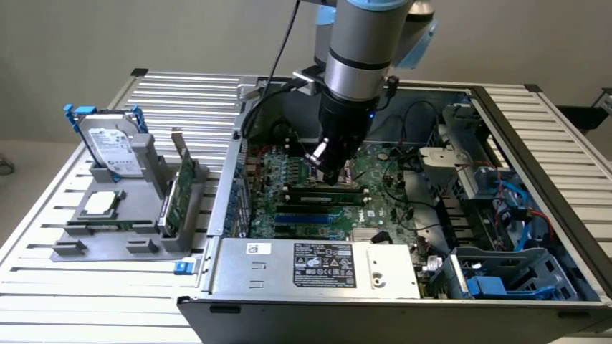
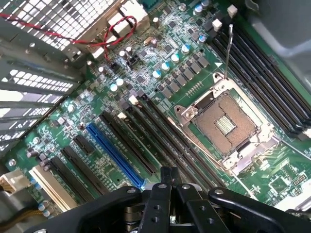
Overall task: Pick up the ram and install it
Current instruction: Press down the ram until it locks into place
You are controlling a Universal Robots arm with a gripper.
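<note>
At the left of the exterior frame a grey holder (image 1: 115, 233) on the slatted worktop (image 1: 39, 236) carries one hard drive (image 1: 110, 147) with an unreadable white label, one square processor chip (image 1: 102, 203) and one upright green expansion card (image 1: 179, 192). Right of it stands the open computer case (image 1: 535, 143); the power supply's (image 1: 316, 266) label print is illegible. The ram (image 1: 327, 191) lies in a motherboard slot at frame centre, directly beneath the tool (image 1: 330, 172), whose fingers (image 2: 167, 177) are closed, holding nothing. One blue slot (image 2: 114, 155) shows.
</note>
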